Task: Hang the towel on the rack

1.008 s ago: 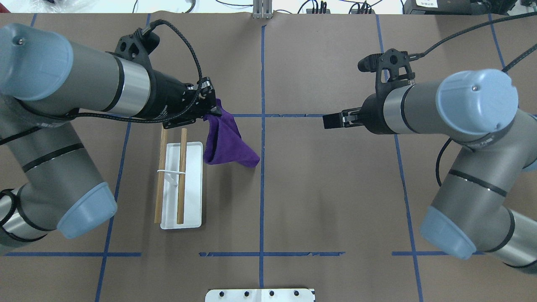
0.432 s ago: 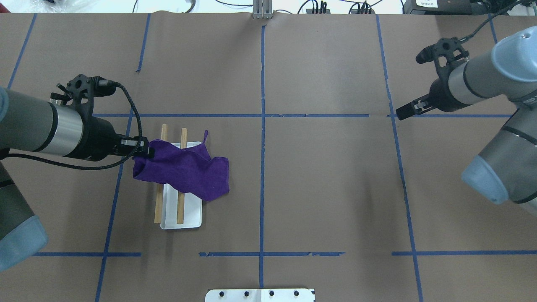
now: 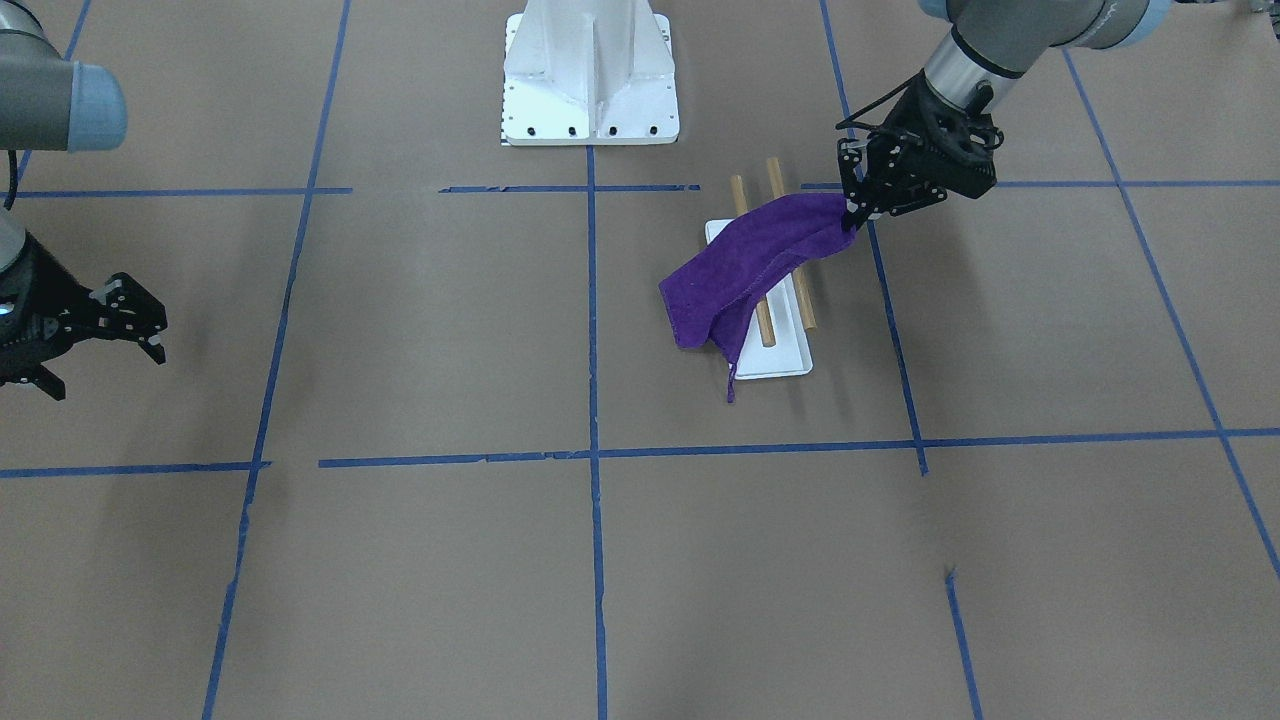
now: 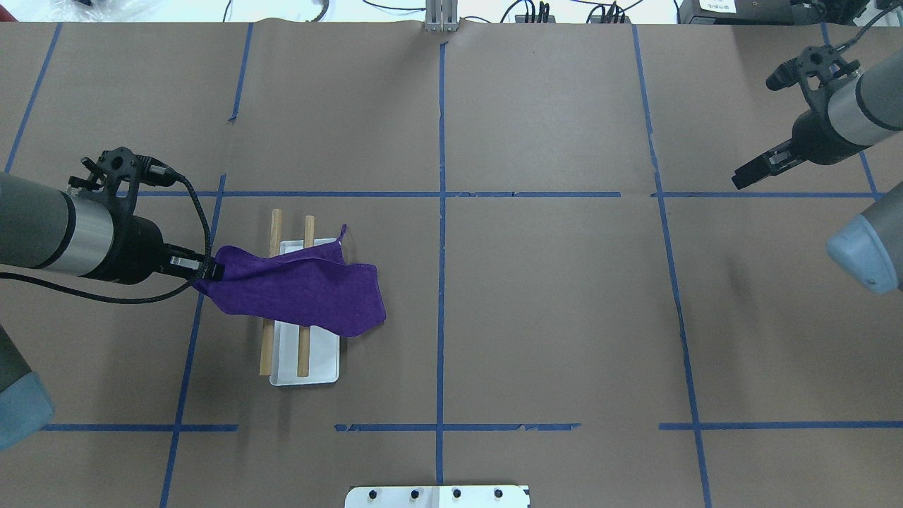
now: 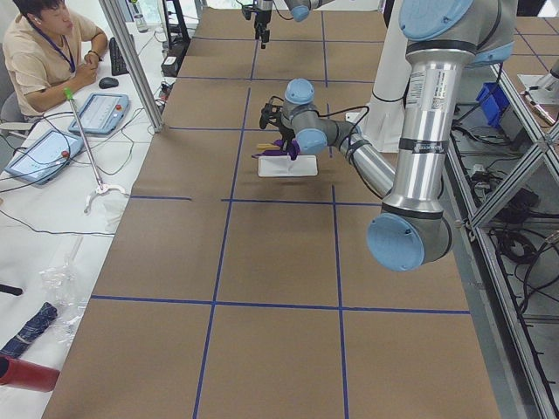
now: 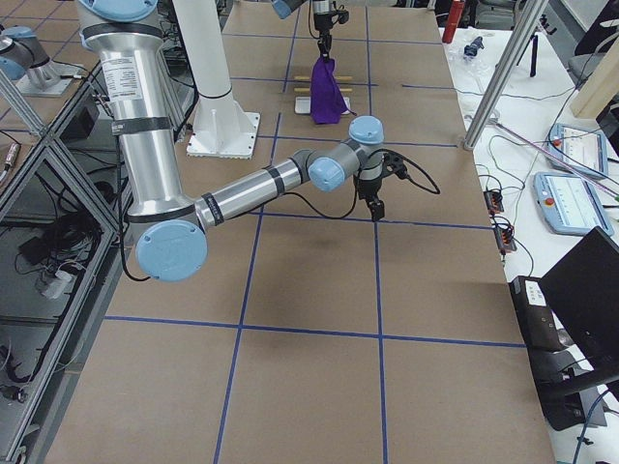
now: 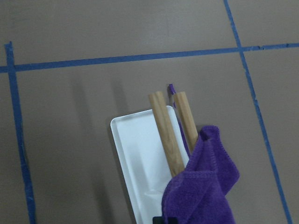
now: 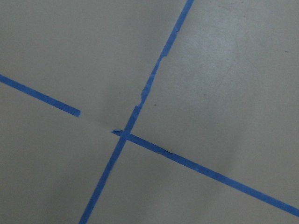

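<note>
The deep-purple towel (image 4: 303,289) lies draped across both wooden rods (image 4: 304,353) of the rack, whose white base (image 4: 321,360) sits on the table. My left gripper (image 4: 209,270) is shut on the towel's left corner, just left of the rods, holding that end raised. The towel's other end hangs down past the base on the right. Its small loop (image 4: 343,231) sticks out at the far corner. In the front view the towel (image 3: 745,265) slopes down from my left gripper (image 3: 852,210). My right gripper (image 3: 105,350) is open and empty, far off to the right.
The large white bolted pedestal (image 3: 590,70) stands at the robot's side of the table. Blue tape lines (image 4: 441,212) grid the brown table cover. The right wrist view shows only a tape crossing (image 8: 122,133). An operator (image 5: 48,52) sits beyond the table's far side.
My left gripper has carried the towel from beside the rack leftward over both rods, then pulled it further left. My right arm has drawn back to the far right.
</note>
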Action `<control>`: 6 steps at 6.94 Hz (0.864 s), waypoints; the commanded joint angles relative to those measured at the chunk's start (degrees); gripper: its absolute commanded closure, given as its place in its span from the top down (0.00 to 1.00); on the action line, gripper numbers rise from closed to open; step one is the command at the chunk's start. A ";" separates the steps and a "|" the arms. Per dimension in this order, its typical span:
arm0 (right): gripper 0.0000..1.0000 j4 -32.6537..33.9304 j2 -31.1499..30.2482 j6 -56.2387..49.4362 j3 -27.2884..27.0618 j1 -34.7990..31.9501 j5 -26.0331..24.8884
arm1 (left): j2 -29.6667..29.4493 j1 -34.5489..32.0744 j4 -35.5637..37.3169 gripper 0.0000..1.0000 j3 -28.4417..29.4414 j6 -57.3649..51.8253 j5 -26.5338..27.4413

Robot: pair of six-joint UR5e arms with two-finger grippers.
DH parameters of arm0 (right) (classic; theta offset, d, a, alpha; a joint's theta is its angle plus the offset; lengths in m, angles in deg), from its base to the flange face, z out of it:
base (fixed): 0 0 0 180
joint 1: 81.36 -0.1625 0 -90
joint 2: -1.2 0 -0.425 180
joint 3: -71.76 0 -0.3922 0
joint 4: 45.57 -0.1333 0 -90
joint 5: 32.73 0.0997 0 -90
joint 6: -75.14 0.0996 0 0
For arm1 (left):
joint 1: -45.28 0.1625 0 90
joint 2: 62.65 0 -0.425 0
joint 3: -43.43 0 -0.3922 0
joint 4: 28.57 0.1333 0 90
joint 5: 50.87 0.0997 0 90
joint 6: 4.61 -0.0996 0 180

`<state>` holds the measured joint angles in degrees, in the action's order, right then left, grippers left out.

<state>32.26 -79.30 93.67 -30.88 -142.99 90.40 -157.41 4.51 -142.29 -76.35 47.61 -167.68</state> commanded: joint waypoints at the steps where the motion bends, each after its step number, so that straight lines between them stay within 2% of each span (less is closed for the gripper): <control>1: 1.00 -0.05 -0.19 -3.49 1.91 -2.08 1.32 | 0.98 -1.93 -0.01 0.00 2.08 -8.42 0.09; 2: 1.00 0.03 -0.36 -3.67 1.92 -2.35 1.41 | 0.98 -3.42 -0.10 0.00 3.65 -12.54 0.09; 3: 1.00 0.04 -0.71 -3.67 1.92 -2.44 1.41 | 0.81 -3.70 -0.10 0.99 5.06 -16.50 0.09; 4: 1.00 0.04 -2.72 -3.33 2.26 -4.62 1.32 | 0.80 -7.18 -0.10 1.00 6.47 -24.02 -0.26; 5: 1.00 0.04 -5.35 -3.32 2.79 -7.25 2.71 | 1.06 -10.78 0.51 1.00 6.92 -26.53 -5.13; 6: 1.00 0.04 -8.50 -3.41 2.79 -10.06 2.81 | 1.68 -14.47 0.69 1.00 9.01 -26.65 -12.23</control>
<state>32.30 -84.30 90.29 -28.30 -149.79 92.69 -156.27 -5.66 -141.92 -69.27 22.88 -173.03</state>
